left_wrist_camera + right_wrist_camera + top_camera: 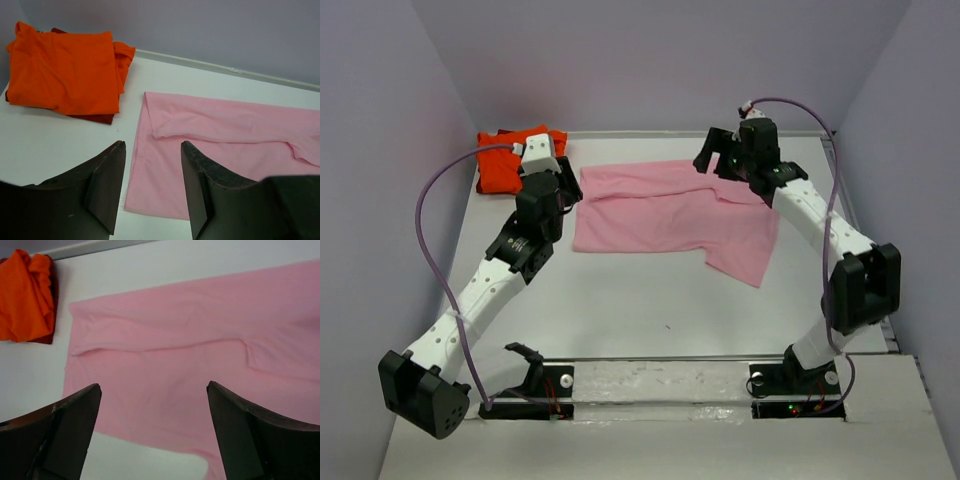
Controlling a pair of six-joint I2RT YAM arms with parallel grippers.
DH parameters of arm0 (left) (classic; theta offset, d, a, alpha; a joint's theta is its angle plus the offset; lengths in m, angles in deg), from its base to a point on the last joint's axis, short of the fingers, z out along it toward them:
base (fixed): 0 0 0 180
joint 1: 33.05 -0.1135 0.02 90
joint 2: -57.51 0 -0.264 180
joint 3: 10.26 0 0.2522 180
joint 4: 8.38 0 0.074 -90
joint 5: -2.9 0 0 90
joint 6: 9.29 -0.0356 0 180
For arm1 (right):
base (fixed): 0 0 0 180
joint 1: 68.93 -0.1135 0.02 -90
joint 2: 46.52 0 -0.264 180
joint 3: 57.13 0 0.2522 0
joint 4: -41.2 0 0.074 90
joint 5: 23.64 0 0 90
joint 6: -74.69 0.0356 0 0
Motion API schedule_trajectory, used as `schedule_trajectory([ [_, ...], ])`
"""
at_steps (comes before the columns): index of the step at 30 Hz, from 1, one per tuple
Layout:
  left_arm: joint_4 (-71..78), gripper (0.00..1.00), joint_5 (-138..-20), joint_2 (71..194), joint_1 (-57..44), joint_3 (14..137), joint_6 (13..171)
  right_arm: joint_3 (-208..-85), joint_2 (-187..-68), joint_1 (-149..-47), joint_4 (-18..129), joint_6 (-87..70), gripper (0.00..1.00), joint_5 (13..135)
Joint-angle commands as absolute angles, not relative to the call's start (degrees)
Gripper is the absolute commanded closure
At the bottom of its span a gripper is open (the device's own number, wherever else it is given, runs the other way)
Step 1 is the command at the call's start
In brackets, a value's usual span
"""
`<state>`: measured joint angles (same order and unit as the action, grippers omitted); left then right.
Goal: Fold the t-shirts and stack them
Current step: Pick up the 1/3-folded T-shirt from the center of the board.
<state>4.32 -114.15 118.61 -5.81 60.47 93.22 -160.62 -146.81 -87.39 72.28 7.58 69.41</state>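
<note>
White worktop (650, 320), purple walls around it. Both my arms reach out over the far half.

Light pink t-shirt (670, 215) is the biggest cloth. It lies flat across the middle-far worktop, not folded up. Its far edge is doubled over in a long crease, and one part hangs out toward the near right. The left wrist view shows its left edge (150, 150) and the right wrist view shows most of its body (190, 355).

Bright orange-red t-shirt (505, 160) sits folded in the far left corner, apart from the pink one with bare worktop between them. A darker red layer (95, 119) shows under its near edge; can't tell whether that is the same garment.

My left arm (490, 285) ends just beside the pink shirt's left edge, between the two shirts. My left jaws are parted and hold nothing; the pink edge shows through the gap.

My right arm (815, 215) ends over the pink shirt's far edge, right of its middle. My right jaws are spread wide above the pink cloth and grip nothing. Neither pair of jaws touches the cloth.
</note>
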Motion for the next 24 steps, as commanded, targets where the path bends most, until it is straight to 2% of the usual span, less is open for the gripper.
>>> schedule_trajectory([
  [1,1.5,0.42,-115.0,118.2,-6.0,60.9,93.2,-140.4,-134.5,-87.6,71.1,17.9,0.06,55.4],
  [4,1.7,0.42,-115.0,118.2,-6.0,61.0,93.3,-127.4,-123.8,-87.6,74.1,24.3,0.03,50.6],
  [11,1.9,0.42,-115.4,117.9,-6.0,61.0,93.4,-109.7,-110.7,-87.6,84.1,36.2,0.03,47.9],
  [18,2.0,0.42,-115.2,118.1,-5.9,60.9,93.6,-104.6,-104.5,-87.6,88.1,42.2,0.05,44.0],
  [24,2.0,0.42,-114.9,117.6,-5.9,60.8,93.9,-105.2,-111.6,-87.6,87.0,43.0,0.06,41.6],
])
